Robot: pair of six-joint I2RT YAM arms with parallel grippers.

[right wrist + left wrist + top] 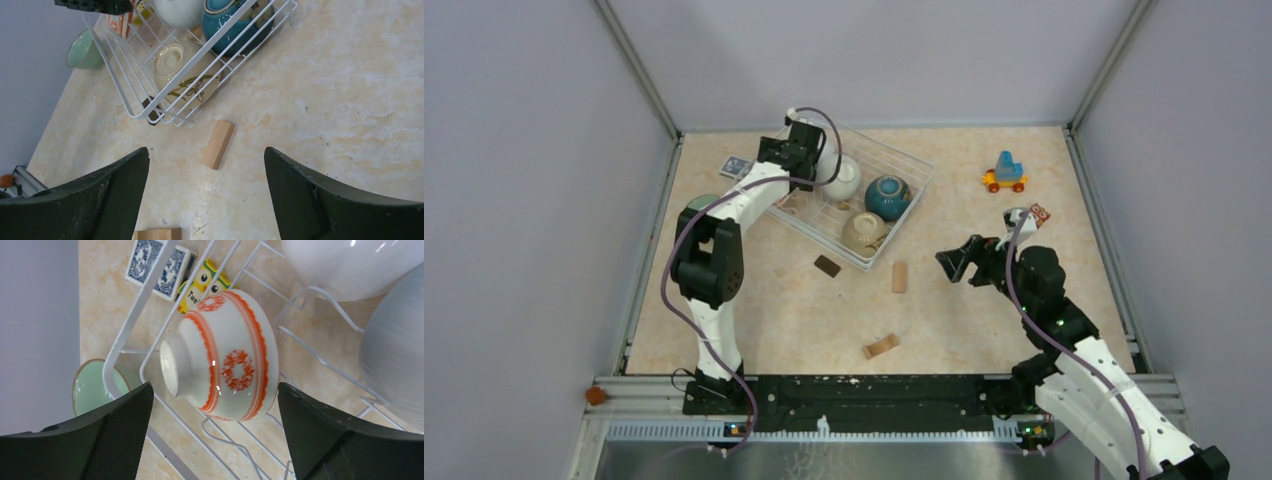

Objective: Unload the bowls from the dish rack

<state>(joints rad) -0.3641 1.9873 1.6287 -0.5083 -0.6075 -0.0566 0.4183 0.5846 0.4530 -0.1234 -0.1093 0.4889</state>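
You're on the orange bowl [220, 355] right now. It's lying on its side, foot toward the wire wall, in the corner of the rack [914, 165] nearest the left edge of the worktop [984, 330]. Your left claw [214, 392] is spread wide with a finger on either side of it. It's holding nothing and, as far as I can tell, not touching the bowl.

The green bowl [92, 387] is already out, sitting on the worktop just outside that same corner. So I'd call it one down, number two lined up. The teal bowl [230, 20], beige bowl [185, 75], a white bowl [350, 260] and a grey-white bowl [395, 355] are in the rack.

Next move, I reckon:
- Drop lower so the fingers pass the widest part, then squeeze across the belly.
- Lift high enough to clear the rack wall before swinging out.
- It's glazed and round, so an off-centre pinch could let it roll.
- Park it apart from the green bowl.

Right claw [206, 150] is wide open with nothing in it, hanging over the middle of the worktop to the right of a block [217, 145].
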